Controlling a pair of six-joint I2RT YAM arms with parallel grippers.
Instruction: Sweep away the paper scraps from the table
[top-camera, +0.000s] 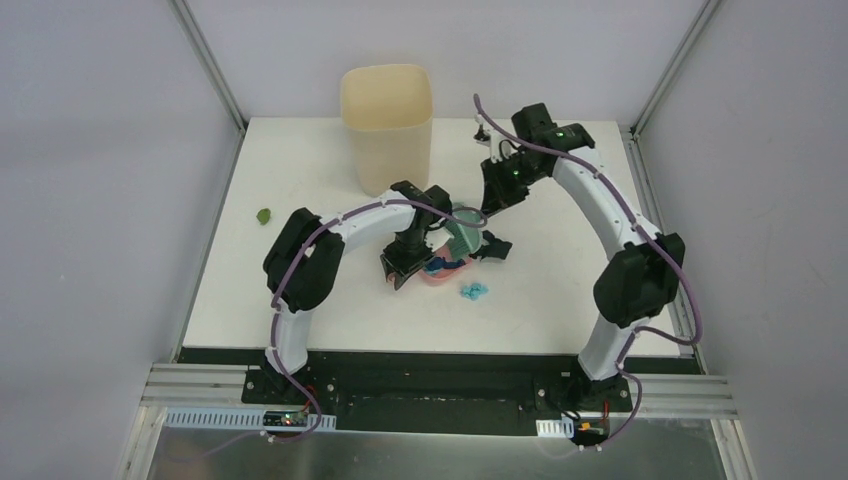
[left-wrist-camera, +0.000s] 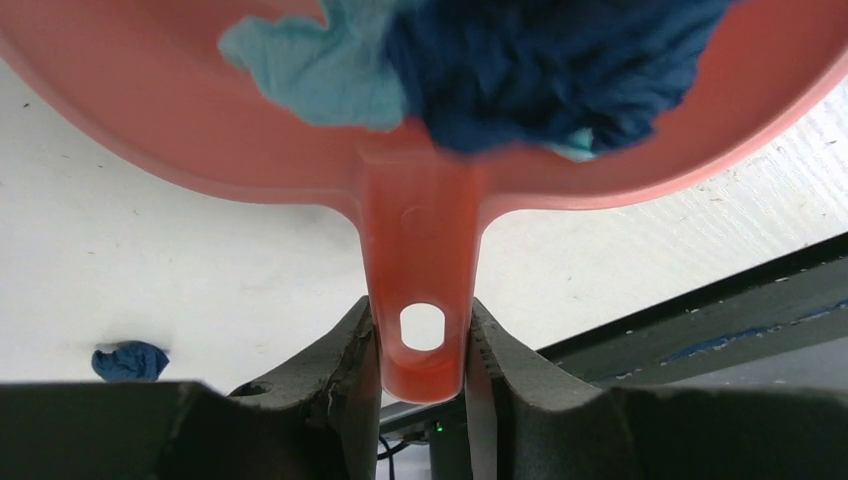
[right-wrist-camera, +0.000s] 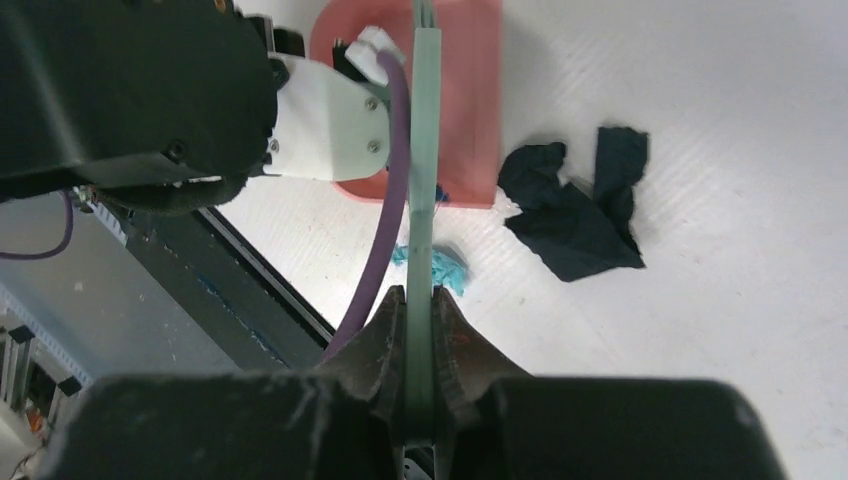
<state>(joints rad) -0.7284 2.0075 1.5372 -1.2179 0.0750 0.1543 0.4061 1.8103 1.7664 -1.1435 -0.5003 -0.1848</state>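
From above, the left gripper (top-camera: 400, 268) grasps the pink dustpan (top-camera: 447, 272) mid-frame on the counter (top-camera: 560, 300). The right gripper (top-camera: 497, 195) is clenched on the teal brush (top-camera: 463, 232) just above it. Of the paper scraps (top-camera: 495, 247), a green scrap (top-camera: 264, 215) lies far left.

Left wrist: the jaws pinch the dustpan's handle, and a navy wad (left-wrist-camera: 540, 60) sits in the pan at top.

Right wrist: the jaws squeeze the brush handle, and a black scrap (right-wrist-camera: 575, 215) lies centre-right.
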